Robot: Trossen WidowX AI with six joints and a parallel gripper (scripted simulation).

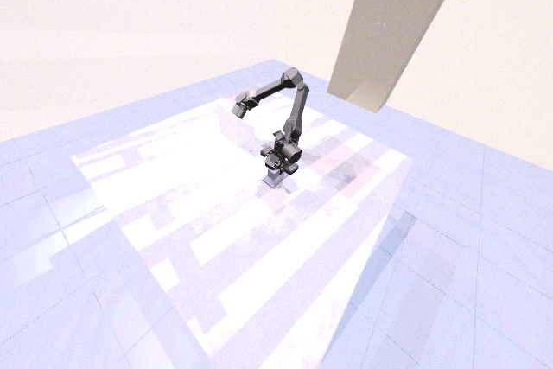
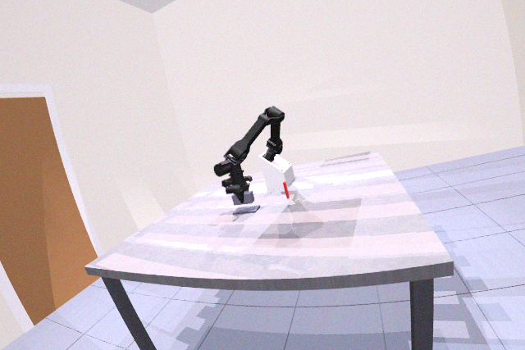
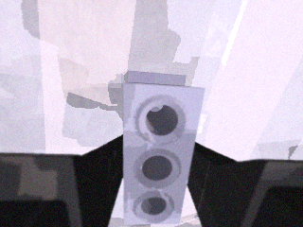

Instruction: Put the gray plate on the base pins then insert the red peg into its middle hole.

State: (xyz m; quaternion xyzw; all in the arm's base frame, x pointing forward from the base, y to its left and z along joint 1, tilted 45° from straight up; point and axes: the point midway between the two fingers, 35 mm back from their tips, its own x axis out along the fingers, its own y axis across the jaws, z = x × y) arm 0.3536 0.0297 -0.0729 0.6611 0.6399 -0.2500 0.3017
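Observation:
The gray plate (image 1: pixel 271 174) (image 2: pixel 250 198) (image 3: pixel 129 151) is held between the fingers of my gripper (image 1: pixel 273 169) (image 2: pixel 242 198) (image 3: pixel 152 136), which is shut on it. Three round holes in a row face the wrist camera. The base (image 1: pixel 269 184) (image 2: pixel 247 211) (image 3: pixel 155 78) lies on the table below the plate, with a small gap between them in the exterior view. In the wrist view only the base's far end shows past the plate. Its pins cannot be made out clearly; a small light shape shows in the plate's far hole. The red peg (image 2: pixel 285 190) stands roughly upright, apart from the gripper; it is not seen in the top view.
A white box (image 1: pixel 236 129) (image 2: pixel 277 175) stands on the table (image 1: pixel 263 262) (image 2: pixel 271 270) as the arm's mount, behind the peg in the exterior view. Patchy shadows and bright stripes cover the table top.

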